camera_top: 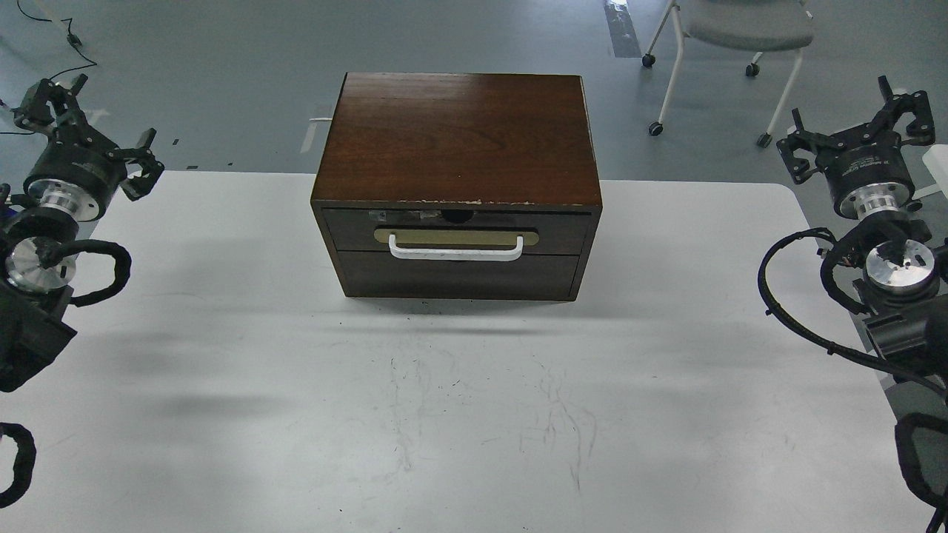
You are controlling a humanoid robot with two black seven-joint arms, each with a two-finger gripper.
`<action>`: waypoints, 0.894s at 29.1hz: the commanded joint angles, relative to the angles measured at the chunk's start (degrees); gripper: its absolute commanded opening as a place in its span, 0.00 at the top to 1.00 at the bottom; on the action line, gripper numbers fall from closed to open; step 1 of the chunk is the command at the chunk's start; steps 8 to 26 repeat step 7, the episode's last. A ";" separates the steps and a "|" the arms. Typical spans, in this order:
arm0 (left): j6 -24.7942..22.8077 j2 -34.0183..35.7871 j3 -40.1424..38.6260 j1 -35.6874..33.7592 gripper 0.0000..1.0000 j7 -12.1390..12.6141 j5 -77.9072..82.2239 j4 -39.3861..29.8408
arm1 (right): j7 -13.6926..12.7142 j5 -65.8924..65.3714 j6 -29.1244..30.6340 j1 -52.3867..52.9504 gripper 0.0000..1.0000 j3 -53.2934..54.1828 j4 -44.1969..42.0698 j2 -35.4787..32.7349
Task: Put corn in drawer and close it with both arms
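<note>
A dark brown wooden cabinet [459,137] stands at the back middle of the white table [222,355]. Its drawer [355,231], with a white bar handle [455,252] on a tan plate, is pushed in, flush with the front. A plain panel [459,275] sits below it. The corn is out of view. My left gripper [83,133] is open and empty at the table's far left edge. My right gripper [855,126] is open and empty beyond the table's far right corner. Both are well away from the cabinet.
A grey chair on castors [740,29] stands on the floor behind the table at the right. Black cables [785,296] loop beside my right arm. The table front shows faint scuff marks [548,414].
</note>
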 commanded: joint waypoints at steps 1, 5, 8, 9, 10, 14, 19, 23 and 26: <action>0.00 -0.87 -0.09 1.00 0.01 -0.23 0.00 0.01 | -0.01 -0.01 0.00 -0.70 0.00 0.07 0.34 2.48; 0.00 -0.87 -0.27 1.09 0.01 -0.23 -0.09 0.01 | -0.01 -0.01 0.00 -0.87 0.00 0.07 0.34 2.67; 0.00 -0.70 -0.35 1.09 0.02 -0.14 -0.09 0.01 | -0.01 -0.01 0.00 -0.87 0.00 0.07 0.34 2.67; 0.00 -0.70 -0.35 1.09 0.02 -0.14 -0.09 0.01 | -0.01 -0.01 0.00 -0.87 0.00 0.07 0.34 2.67; 0.00 -0.70 -0.35 1.09 0.02 -0.14 -0.09 0.01 | -0.01 -0.01 0.00 -0.87 0.00 0.07 0.34 2.67; 0.00 -0.70 -0.35 1.09 0.02 -0.14 -0.09 0.01 | -0.01 -0.01 0.00 -0.87 0.00 0.07 0.34 2.67; 0.00 -0.70 -0.35 1.09 0.02 -0.14 -0.09 0.01 | -0.01 -0.01 0.00 -0.87 0.00 0.07 0.34 2.67; 0.00 -0.70 -0.35 1.09 0.02 -0.14 -0.09 0.01 | -0.01 -0.01 0.00 -0.87 0.00 0.07 0.34 2.67; 0.00 -0.70 -0.35 1.09 0.02 -0.14 -0.09 0.01 | -0.01 -0.01 0.00 -0.87 0.00 0.07 0.34 2.67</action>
